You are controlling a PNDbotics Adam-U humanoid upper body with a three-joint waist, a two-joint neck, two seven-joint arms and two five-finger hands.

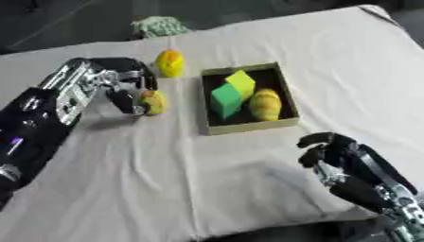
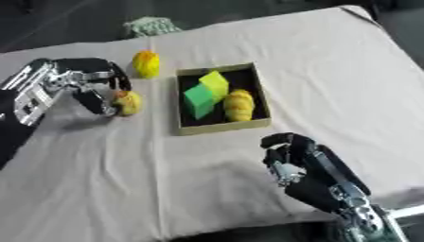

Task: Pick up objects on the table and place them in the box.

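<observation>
A shallow olive box [image 1: 286, 122] with a dark floor sits mid-table, holding a green block [image 1: 224, 98], a yellow-green block [image 1: 241, 81] and a yellow-orange oval piece [image 1: 265, 105]. Left of the box, my left hand [image 1: 126, 87] curls round a small yellow-orange fruit-like object [image 1: 153, 101], thumb and fingers on either side of it, just above the cloth. A second yellow-orange object [image 1: 170, 62] stands farther back on the cloth, free of the hand. My right hand [image 2: 294, 156] hovers at the lower right with its fingers curled and nothing in it.
A white cloth [image 1: 331, 56] covers the table. A green-and-white patterned item [image 1: 160, 26] lies at the far edge of the table. The floor beyond the table is dark.
</observation>
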